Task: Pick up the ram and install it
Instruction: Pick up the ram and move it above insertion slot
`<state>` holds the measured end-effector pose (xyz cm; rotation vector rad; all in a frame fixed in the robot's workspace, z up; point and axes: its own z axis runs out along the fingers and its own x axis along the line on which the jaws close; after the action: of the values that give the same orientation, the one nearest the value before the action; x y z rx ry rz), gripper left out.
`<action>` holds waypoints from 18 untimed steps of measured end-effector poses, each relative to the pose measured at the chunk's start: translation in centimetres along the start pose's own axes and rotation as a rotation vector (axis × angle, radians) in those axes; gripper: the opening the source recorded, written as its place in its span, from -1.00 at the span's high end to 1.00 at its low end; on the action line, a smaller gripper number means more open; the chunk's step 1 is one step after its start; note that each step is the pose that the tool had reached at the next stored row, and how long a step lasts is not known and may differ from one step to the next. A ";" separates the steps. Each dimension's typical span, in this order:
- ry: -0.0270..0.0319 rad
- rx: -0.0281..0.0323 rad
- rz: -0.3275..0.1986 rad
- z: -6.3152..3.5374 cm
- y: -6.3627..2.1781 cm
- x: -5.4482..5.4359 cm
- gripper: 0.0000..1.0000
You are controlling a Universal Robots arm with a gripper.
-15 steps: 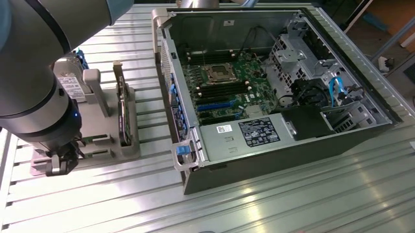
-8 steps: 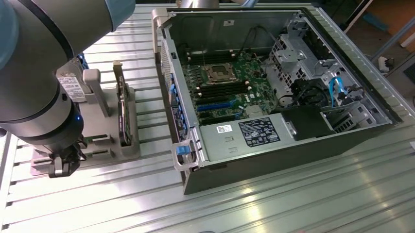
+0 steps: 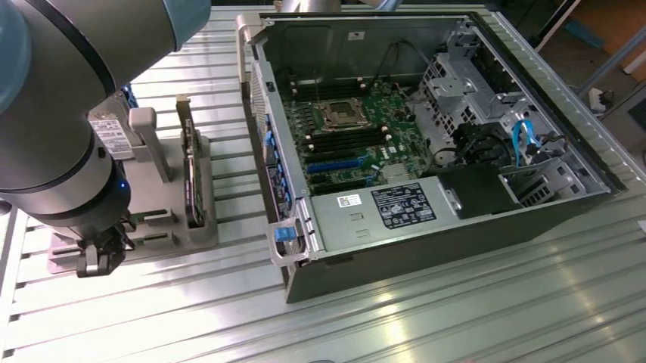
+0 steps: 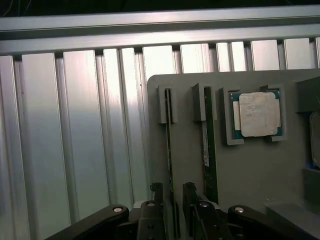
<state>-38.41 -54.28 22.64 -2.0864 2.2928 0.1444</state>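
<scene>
On edge in gray holder, thin dark ram, tool spread astride it

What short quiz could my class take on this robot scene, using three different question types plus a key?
1. True or false: the gripper is shut on the ram.
2. What sits in the grey holder's square pocket? A fan; B processor chip; C battery.
3. How many sticks stand on edge in the holder's slots?
Key: 1 false, its jaws stand open either side of it; 2 B; 3 two.
</scene>
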 end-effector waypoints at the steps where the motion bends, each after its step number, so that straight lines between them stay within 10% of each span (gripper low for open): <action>1: -0.0002 0.0002 0.000 0.02 -0.01 0.0 0.40; 18: 0.0057 0.0003 0.000 0.98 -0.01 -0.2 0.40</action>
<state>-38.41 -53.97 21.68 -2.0894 2.2959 0.1383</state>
